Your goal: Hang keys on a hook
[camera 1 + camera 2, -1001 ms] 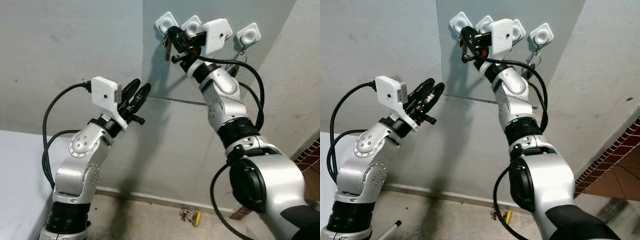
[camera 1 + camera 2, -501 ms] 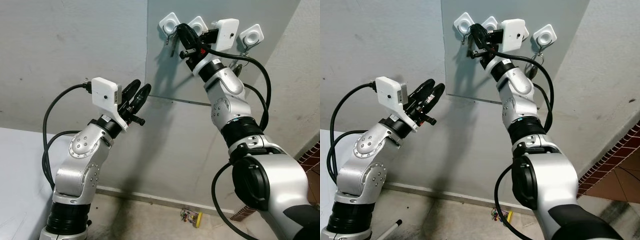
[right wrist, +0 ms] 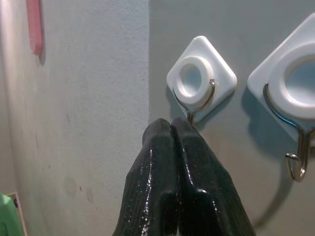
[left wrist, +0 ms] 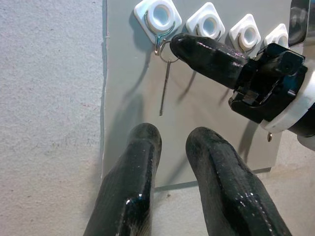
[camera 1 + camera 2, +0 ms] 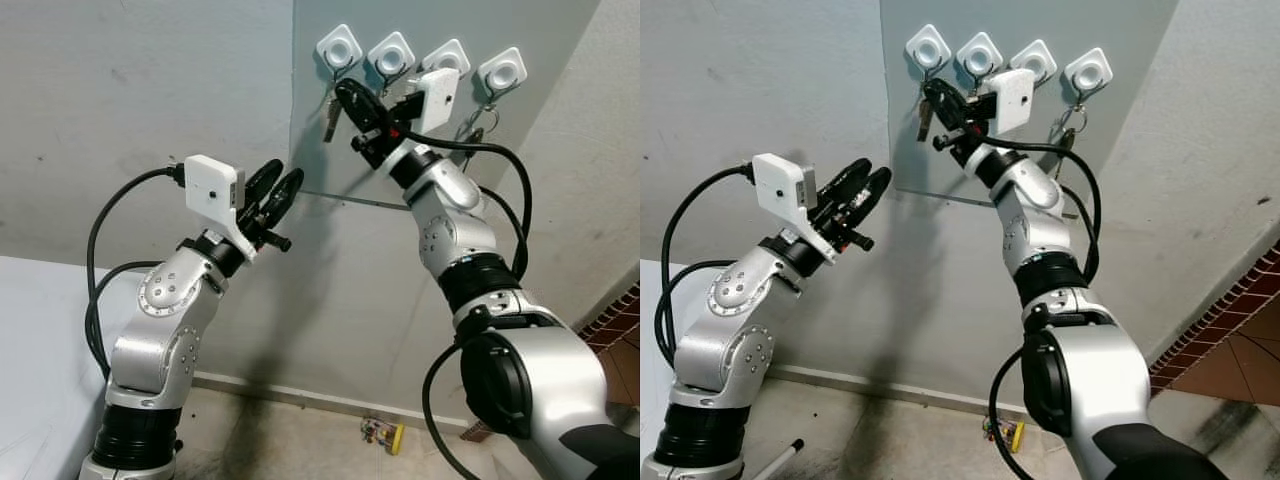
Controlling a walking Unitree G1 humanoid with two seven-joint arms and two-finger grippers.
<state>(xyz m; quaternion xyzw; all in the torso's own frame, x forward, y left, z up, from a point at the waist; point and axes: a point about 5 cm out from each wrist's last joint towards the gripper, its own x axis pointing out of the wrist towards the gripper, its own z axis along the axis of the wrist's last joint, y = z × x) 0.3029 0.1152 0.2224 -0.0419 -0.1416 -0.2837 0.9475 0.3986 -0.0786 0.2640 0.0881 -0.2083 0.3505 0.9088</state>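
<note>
Four white hooks sit in a row on a grey wall panel [image 5: 400,150]. A silver key [image 5: 328,118] dangles by its ring [image 4: 164,52] from the leftmost hook [image 5: 338,48]. My right gripper [image 5: 346,93] is raised to that hook, its fingers pressed together right at the ring, just under the hook's wire [image 3: 194,110]. The ring itself is hidden behind the fingertips [image 3: 162,129] in the right wrist view. My left gripper [image 5: 278,178] is held lower and to the left, apart from the panel, open and holding nothing.
Another bunch of keys [image 5: 478,118] hangs from the rightmost hook [image 5: 500,70]. The two middle hooks [image 5: 391,55] are bare. A small yellow object [image 5: 385,433] lies on the floor by the wall. A white surface [image 5: 30,350] lies at the lower left.
My right gripper dropped slightly. The key, earlier bunched at its fingers, now hangs straight down from that hook. The left arm has not moved.
</note>
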